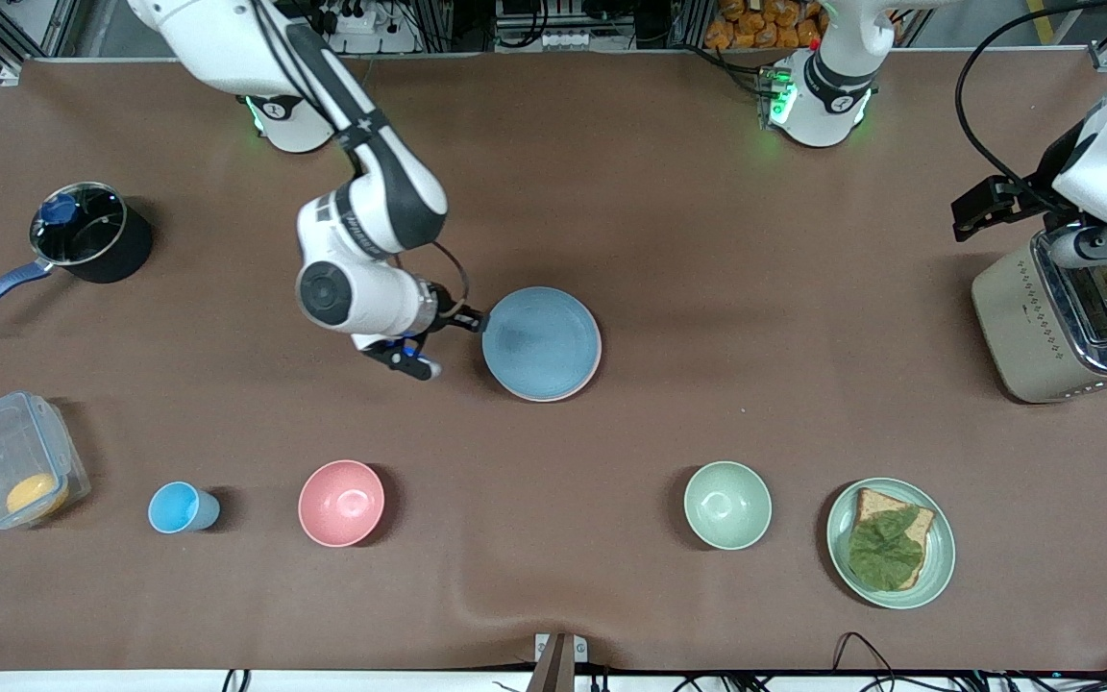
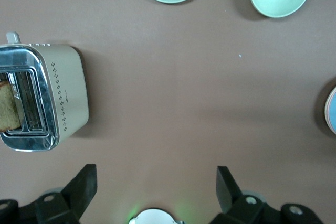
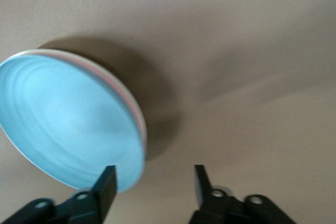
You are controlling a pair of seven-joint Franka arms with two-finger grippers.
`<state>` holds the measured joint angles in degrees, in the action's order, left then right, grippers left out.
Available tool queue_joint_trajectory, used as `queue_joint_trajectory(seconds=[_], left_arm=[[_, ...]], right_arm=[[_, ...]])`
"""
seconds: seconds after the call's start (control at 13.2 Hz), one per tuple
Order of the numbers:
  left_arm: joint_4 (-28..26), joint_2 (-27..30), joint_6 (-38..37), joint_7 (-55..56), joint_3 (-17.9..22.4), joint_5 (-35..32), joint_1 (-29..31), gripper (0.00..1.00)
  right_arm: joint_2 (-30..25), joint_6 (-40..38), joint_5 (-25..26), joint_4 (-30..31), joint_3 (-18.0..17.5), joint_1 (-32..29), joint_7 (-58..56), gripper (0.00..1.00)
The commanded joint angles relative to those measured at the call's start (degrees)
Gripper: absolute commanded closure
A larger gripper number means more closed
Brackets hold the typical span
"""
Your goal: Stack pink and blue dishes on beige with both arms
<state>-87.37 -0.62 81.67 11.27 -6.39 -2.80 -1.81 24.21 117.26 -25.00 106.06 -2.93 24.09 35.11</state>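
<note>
Right gripper (image 3: 152,187) parted beside matte round blue plate (image 1: 541,341) — pink rim beneath.

Legible text, labels, brands, numbers, signs: none.

- Right arm (image 1: 371,221): a strip of dark lettering on the white wrist segment, not readable.
- Arm bases at the table's (image 1: 669,240) edge by the robots: each carries a small dark round mark, not readable.
- Toaster (image 1: 1058,322), at the left arm's end of the table: rows of small dots along its side, pattern only, no characters; no brand name can be made out.
</note>
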Motion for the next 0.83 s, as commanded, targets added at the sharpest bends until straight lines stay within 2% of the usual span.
queue_joint_trajectory(seconds=[0.0, 0.15, 0.45, 0.53, 0.75], left_arm=[[-0.1, 1.5, -2.0, 0.2, 1.8, 2.6, -1.4, 0.0], [-0.2, 1.7, -2.2, 0.5, 1.9, 2.7, -1.2, 0.0], [0.1, 1.7, -2.4, 0.9, 1.6, 2.9, -0.8, 0.0], [0.2, 1.7, -2.4, 1.0, 1.3, 2.9, -0.7, 0.0], [0.4, 1.9, -3.6, 1.6, 0.5, 2.7, -0.6, 0.0]], right_arm=[[-5.9, -8.7, 5.9, -0.1, -0.4, -8.2, -7.7, 0.0], [-9.8, -11.6, 14.8, -0.2, -0.6, -13.7, -15.3, 0.0], [-16.8, -19.5, 15.9, -3.1, -0.5, -24.6, -33.0, 0.0], [-18.7, -21.9, 16.5, -4.9, -0.4, -26.0, -34.4, 0.0], [-23.3, -27.5, 23.2, -10.8, -0.5, -26.6, -34.8, 0.0]])
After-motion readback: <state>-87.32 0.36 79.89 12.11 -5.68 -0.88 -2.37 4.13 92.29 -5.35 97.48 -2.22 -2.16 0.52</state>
